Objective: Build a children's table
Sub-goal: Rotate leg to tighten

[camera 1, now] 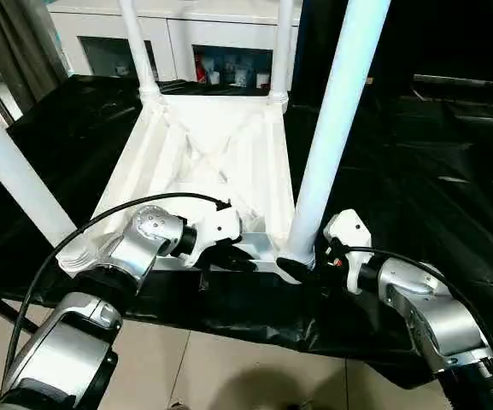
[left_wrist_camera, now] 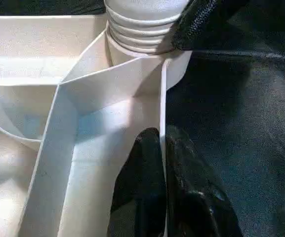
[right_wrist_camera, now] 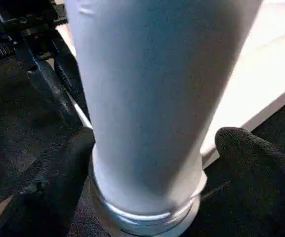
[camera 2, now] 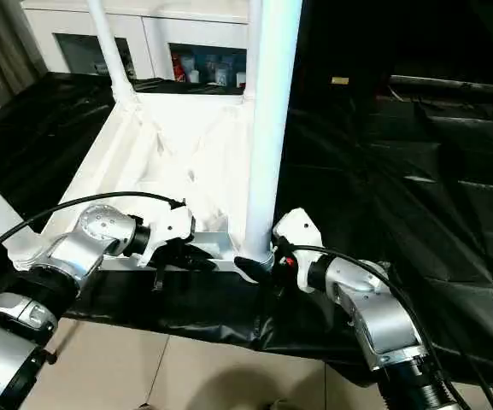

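The children's table lies upside down on a black sheet, its ribbed white underside (camera 1: 203,145) facing up. Legs stand in the corner sockets: a near right leg (camera 1: 336,120), a near left leg (camera 1: 15,171) and two far legs (camera 1: 135,43). My left gripper (camera 1: 229,256) is shut on the thin near rim (left_wrist_camera: 163,98) of the top, one black finger on each side of the wall. My right gripper (camera 1: 302,265) straddles the ringed base of the near right leg (right_wrist_camera: 152,98). Its fingers (right_wrist_camera: 251,158) stand wide, and one shows a gap to the leg.
The black sheet (camera 1: 417,171) covers the low platform all around the table and hangs over its near edge. A white glass-door cabinet (camera 1: 212,34) stands behind. Tiled floor (camera 1: 229,367) lies below my forearms, and a curtain (camera 1: 15,43) hangs at far left.
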{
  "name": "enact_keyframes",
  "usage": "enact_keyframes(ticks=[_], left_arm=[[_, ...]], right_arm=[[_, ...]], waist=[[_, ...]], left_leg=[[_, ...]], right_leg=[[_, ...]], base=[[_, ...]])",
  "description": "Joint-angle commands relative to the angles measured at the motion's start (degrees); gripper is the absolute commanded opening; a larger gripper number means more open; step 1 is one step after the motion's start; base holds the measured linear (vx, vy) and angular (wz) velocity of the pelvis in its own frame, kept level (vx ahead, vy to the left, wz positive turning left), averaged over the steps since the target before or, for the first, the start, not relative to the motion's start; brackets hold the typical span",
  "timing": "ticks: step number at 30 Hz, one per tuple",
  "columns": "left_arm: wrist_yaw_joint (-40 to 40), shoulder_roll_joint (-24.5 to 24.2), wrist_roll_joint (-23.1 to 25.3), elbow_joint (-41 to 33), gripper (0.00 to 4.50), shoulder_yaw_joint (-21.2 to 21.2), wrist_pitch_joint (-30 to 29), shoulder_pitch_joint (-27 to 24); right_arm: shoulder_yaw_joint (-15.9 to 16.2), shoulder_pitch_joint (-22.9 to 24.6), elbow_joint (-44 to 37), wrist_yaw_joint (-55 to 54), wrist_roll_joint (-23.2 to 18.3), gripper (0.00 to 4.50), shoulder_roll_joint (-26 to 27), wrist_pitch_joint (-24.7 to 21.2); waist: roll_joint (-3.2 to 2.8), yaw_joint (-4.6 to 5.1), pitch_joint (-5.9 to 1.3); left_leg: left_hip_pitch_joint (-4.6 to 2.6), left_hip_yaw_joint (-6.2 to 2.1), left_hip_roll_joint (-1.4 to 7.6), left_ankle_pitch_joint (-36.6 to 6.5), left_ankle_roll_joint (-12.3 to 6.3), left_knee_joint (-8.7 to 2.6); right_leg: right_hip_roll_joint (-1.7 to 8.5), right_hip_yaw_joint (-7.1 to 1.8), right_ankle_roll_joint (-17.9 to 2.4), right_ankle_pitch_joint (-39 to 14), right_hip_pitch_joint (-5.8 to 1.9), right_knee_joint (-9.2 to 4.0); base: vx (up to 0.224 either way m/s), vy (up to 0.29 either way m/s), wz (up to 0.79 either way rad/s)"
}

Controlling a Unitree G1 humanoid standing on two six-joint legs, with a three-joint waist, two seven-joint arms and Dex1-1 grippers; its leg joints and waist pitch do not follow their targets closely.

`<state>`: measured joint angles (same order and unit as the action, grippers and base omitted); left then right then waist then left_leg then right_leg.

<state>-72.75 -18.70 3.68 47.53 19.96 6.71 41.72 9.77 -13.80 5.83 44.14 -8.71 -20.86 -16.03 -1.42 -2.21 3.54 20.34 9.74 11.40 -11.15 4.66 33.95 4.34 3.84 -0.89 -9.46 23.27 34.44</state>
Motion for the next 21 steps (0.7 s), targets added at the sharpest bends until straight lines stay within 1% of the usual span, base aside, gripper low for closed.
enact_keyframes(ticks=[1, 2, 3, 5, 7, 9, 12, 14, 15, 16, 17, 18, 19, 20, 21], left_arm=[[0.39, -0.43, -0.26, -1.02, 0.0, -0.88, -0.13, -0.56], [0.41, -0.43, -0.26, -1.02, 0.0, -0.88, -0.12, -0.58], [0.33, -0.49, -0.32, -1.16, 0.0, -0.9, -0.25, -0.73], [0.49, -0.54, -0.38, -1.07, 0.0, -1.05, -0.13, -0.87], [0.54, -0.68, -0.32, -0.87, 0.0, -1.07, 0.04, -0.99], [0.71, -0.71, -0.35, -0.73, 0.0, -1.18, -0.02, -1.05], [1.28, -0.47, -0.73, -0.49, 0.0, -1.69, -0.35, -1.1], [4.63, 0.3, -0.69, 0.19, 0.0, -2.63, -1.49, -1.18], [5.65, 0.6, -0.67, 0.42, 0.0, -2.89, -1.55, -1.13], [8.58, 1.77, -0.61, 1.27, 0.0, -3.49, -2.32, -0.74], [11.44, 3.06, -0.4, 1.98, 0.0, -3.87, -3.05, -0.24], [12.99, 3.85, -0.3, 2.36, 0.0, -4.06, -3.41, 0.06], [16.47, 6.43, -0.15, 3.29, 0.0, -4.35, -5.42, 0.85], [19.4, 8.41, 0.4, 4.15, 0.0, -4.23, -6.5, 1.5], [20.98, 9.41, 0.8, 4.62, 0.0, -4.15, -6.89, 1.83]], right_arm=[[0.2, -0.57, 0.6, 0.25, 0.16, 3.75, -0.24, 0.9], [0.23, -0.54, 0.62, 0.26, 0.19, 3.61, -0.26, 0.97], [0.31, -0.32, 0.73, 0.19, 0.27, 3.61, -0.23, 1.23], [0.3, -0.27, 0.9, 0.05, 0.31, 3.43, -0.1, 1.5], [0.4, -0.17, 1.05, -0.04, 0.42, 3.23, 0.17, 1.65], [0.29, -0.02, 1.3, -0.39, 0.38, 3.16, 0.58, 1.74], [0.26, 0.2, 1.91, -1.42, 0.79, 2.85, 1.14, 2.06], [0.03, 0.81, 4.15, -5.66, 2.22, 2.83, 3.36, 2.81], [-0.15, 0.84, 4.74, -6.73, 2.42, 2.78, 3.96, 2.87], [-1.09, 0.7, 6.52, -10.25, 2.71, 2.75, 5.98, 3.04], [-2.08, 0.41, 7.98, -13.3, 2.63, 2.73, 7.92, 2.97], [-2.63, 0.2, 8.85, -15.17, 2.67, 2.73, 9.04, 3.0], [-4.48, -0.74, 11.83, -21.8, 3.15, 2.72, 12.46, 2.89], [-5.85, -1.6, 13.9, -26.73, 3.39, 2.72, 14.97, 2.56], [-6.53, -2.04, 14.92, -29.11, 3.49, 2.72, 16.21, 2.44]], waist=[[0.3, -0.58, -4.18], [0.31, -0.61, -4.2], [0.29, -0.61, -4.2], [0.3, -0.6, -4.19], [0.26, -0.56, -4.16], [0.3, -0.53, -4.16], [0.28, -0.41, -4.14], [0.4, -0.16, -3.95], [0.42, -0.13, -3.97], [0.4, -0.04, -3.87], [0.32, 0.06, -3.77], [0.32, 0.06, -3.77], [0.52, 0.17, -3.74], [0.28, 0.24, -3.66], [0.3, 0.35, -3.64]], left_leg=[[0.25, -0.19, 1.23, -9.86, -3.02, -3.74], [0.22, -0.18, 1.24, -9.67, -3.08, -3.73], [0.23, -0.17, 1.23, -9.67, -3.08, -3.71], [0.24, -0.18, 1.25, -9.76, -3.11, -3.73], [0.25, -0.17, 1.19, -9.99, -3.06, -3.73], [0.28, -0.17, 1.16, -10.07, -3.01, -3.73], [0.25, -0.18, 1.17, -10.49, -2.84, -3.75], [0.29, -0.18, 1.09, -11.34, -2.35, -3.87], [0.26, -0.22, 1.03, -11.63, -2.18, -3.9], [0.24, -0.19, 0.99, -12.1, -1.98, -3.93], [0.03, -0.15, 0.95, -13.14, -1.69, -3.95], [0.03, -0.15, 0.95, -13.14, -1.69, -3.95], [0.0, -0.29, 0.81, -13.44, -1.08, -4.05], [-0.08, -0.31, 0.7, -13.6, -0.75, -4.05], [-0.23, -0.3, 0.71, -14.03, -0.59, -4.1]], right_leg=[[3.5, -2.5, -13.42, -11.79, -3.79, -3.98], [3.51, -2.51, -13.47, -11.54, -3.77, -3.96], [3.51, -2.51, -13.49, -11.53, -3.77, -3.96], [3.53, -2.5, -13.54, -11.67, -3.79, -3.96], [3.5, -2.47, -13.25, -12.41, -3.78, -4.05], [3.5, -2.47, -13.13, -12.72, -3.79, -4.08], [3.51, -2.45, -12.99, -13.44, -3.72, -4.17], [3.5, -2.39, -12.4, -15.66, -3.58, -4.38], [3.51, -2.34, -12.07, -16.6, -3.65, -4.46], [3.51, -2.35, -11.45, -18.31, -3.52, -4.67], [3.59, -2.36, -10.9, -20.84, -3.17, -5.03], [3.59, -2.36, -10.9, -20.84, -3.17, -5.03], [3.45, -2.26, -9.78, -23.2, -3.24, -5.2], [3.48, -2.17, -9.29, -24.73, -3.01, -5.4], [3.45, -2.18, -8.88, -25.64, -2.89, -5.58]], base=[[0.0, 0.0, 0.0], [0.0, 0.0, 0.0], [0.0, 0.0, 0.0], [0.0, 0.0, 0.0], [0.0, 0.0, 0.0], [0.0, 0.0, 0.0], [0.0, 0.0, 0.0], [0.0, 0.0, 0.0], [0.0, 0.0, 0.0], [0.0, 0.0, 0.0], [0.0, 0.0, 0.0], [0.0, 0.0, 0.0], [0.0, 0.0, 0.0], [0.0, 0.0, 0.0], [0.0, 0.0, 0.0]])
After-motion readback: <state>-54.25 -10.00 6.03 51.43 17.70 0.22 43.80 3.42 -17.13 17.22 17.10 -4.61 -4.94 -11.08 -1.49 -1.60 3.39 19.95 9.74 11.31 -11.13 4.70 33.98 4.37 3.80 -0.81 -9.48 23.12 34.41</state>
